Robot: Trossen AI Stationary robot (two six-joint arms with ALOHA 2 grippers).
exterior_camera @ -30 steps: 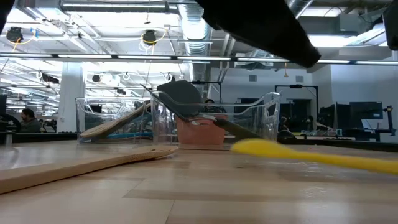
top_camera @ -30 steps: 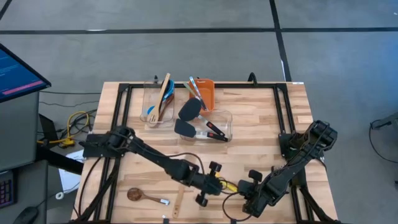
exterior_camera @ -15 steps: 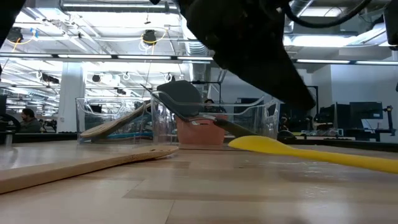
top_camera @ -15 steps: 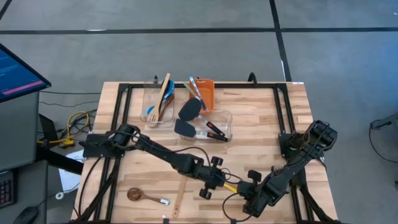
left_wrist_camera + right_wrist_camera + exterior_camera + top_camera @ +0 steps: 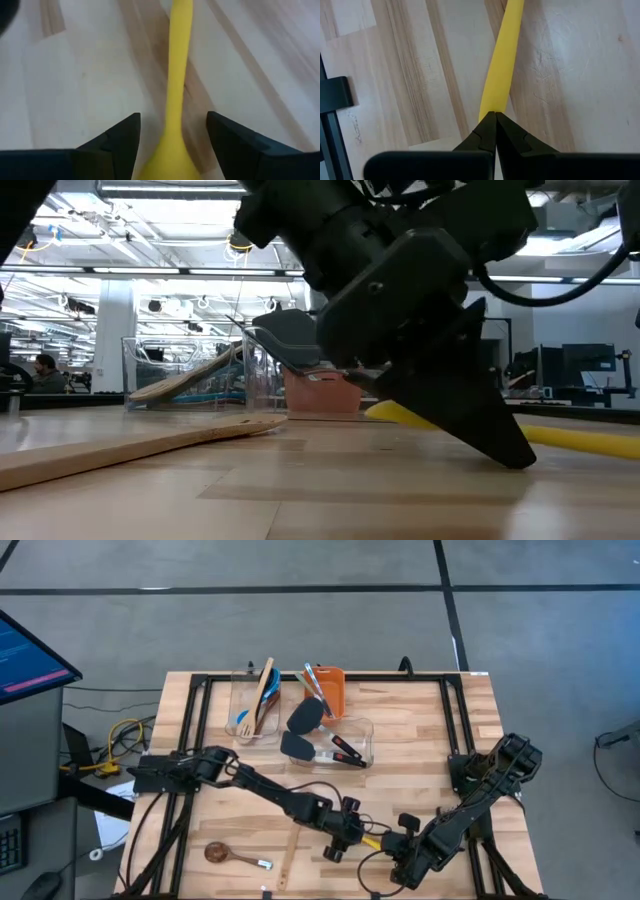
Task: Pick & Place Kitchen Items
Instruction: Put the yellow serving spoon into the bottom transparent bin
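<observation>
A yellow spoon point(image 5: 372, 838) lies flat on the wooden table near the front edge, between my two grippers. My left gripper point(image 5: 172, 120) is open and slants down over the spoon's bowl end. Its two fingers stand on either side of the thin neck point(image 5: 176, 107) with a gap on each side. In the low view it shows as a dark wedge point(image 5: 470, 420) in front of the spoon point(image 5: 585, 441). My right gripper point(image 5: 495, 116) is shut, its tips at the free end of the yellow handle point(image 5: 492, 102). My right gripper's shut tips stand right at the handle's free end point(image 5: 491, 107), pointing steeply down. I cannot tell whether they touch it. My left gripper touches nothing.
At the back stand a clear tub point(image 5: 252, 712) with wooden and blue utensils, a second clear tub point(image 5: 352, 735) with black turners, and an orange bin point(image 5: 333, 690). A wooden spoon point(image 5: 225, 854) and a wooden stick point(image 5: 287, 866) lie near the front left.
My left gripper has come down over the bowl end of the yellow spoon. In the low view it has sunk from the top of the picture to the table top. The right gripper has kept still.
</observation>
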